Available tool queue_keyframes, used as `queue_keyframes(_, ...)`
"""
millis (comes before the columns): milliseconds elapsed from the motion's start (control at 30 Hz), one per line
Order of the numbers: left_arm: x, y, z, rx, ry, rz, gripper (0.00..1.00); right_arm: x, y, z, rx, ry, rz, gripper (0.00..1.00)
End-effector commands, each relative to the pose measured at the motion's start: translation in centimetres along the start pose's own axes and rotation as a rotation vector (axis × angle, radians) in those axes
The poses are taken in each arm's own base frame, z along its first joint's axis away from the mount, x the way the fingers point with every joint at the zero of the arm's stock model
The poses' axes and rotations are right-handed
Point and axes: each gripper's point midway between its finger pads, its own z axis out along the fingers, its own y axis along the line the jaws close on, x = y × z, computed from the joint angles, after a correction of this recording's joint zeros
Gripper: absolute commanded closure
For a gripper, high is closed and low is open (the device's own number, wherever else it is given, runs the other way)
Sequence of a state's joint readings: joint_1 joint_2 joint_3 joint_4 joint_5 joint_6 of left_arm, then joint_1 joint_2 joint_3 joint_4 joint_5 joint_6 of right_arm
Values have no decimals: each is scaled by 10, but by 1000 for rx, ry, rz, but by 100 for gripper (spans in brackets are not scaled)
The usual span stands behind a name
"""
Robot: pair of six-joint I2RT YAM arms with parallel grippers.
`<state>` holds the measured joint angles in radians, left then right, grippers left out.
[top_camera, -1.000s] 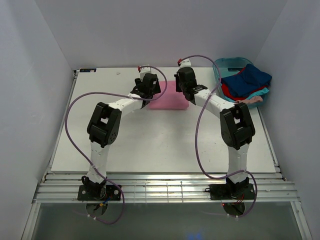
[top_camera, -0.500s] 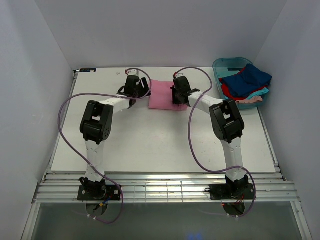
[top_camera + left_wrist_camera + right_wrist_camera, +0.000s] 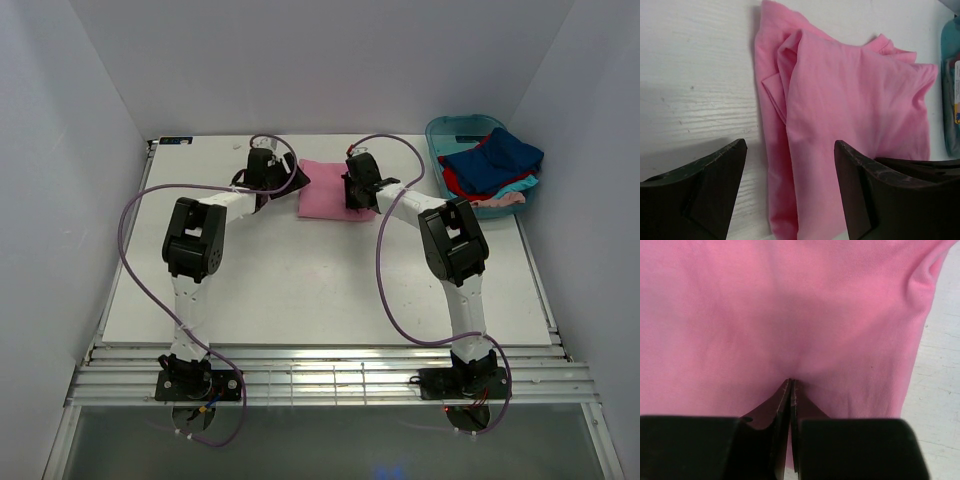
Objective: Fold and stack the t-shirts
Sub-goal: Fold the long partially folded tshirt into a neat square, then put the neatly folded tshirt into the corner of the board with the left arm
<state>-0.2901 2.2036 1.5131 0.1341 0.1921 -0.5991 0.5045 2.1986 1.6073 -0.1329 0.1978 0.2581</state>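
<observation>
A pink t-shirt (image 3: 325, 190) lies folded into a rectangle at the back middle of the table. My left gripper (image 3: 290, 180) is open at its left edge; in the left wrist view its fingers (image 3: 790, 147) straddle the shirt's (image 3: 855, 100) folded edge with nothing held. My right gripper (image 3: 352, 195) is shut, its tips (image 3: 791, 382) pressed down into the pink cloth (image 3: 790, 305), which dimples around them. No cloth shows between those fingers. More t-shirts lie heaped at the back right: dark blue (image 3: 495, 155), red (image 3: 460, 183), turquoise (image 3: 515, 187) and pale pink (image 3: 505, 200).
A teal plastic tub (image 3: 450, 130) at the back right corner holds the heap of shirts. White walls close in the table on the left, back and right. Purple cables loop from both arms over the table.
Both arms have reached lower. The left gripper is still at the pink shirt's left edge. The shirt now shows more fully.
</observation>
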Motion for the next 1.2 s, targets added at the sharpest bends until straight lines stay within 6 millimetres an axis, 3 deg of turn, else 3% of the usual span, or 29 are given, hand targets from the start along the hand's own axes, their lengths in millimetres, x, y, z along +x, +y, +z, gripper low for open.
queue_keyframes(0,9,-7,3,28,49,-46,19,30,-19,-2,73,100,-29,92)
queue_keyframes(100,14,2,-1,-2,44,-47,19,25,-20,-4,74,89,-29,92)
queue_keyframes(300,31,1,4,24,91,-72,18,24,-19,-5,69,88,-27,92)
queue_keyframes(633,73,-27,24,63,160,-91,18,32,-19,-10,65,99,-25,92)
queue_keyframes(933,89,-39,32,70,174,-120,19,32,-15,-16,49,94,-26,92)
queue_keyframes(1033,94,-45,36,76,180,-123,22,35,-11,-18,43,96,-31,92)
queue_keyframes(1167,103,-53,42,100,204,-142,40,38,-6,-21,34,98,-38,92)
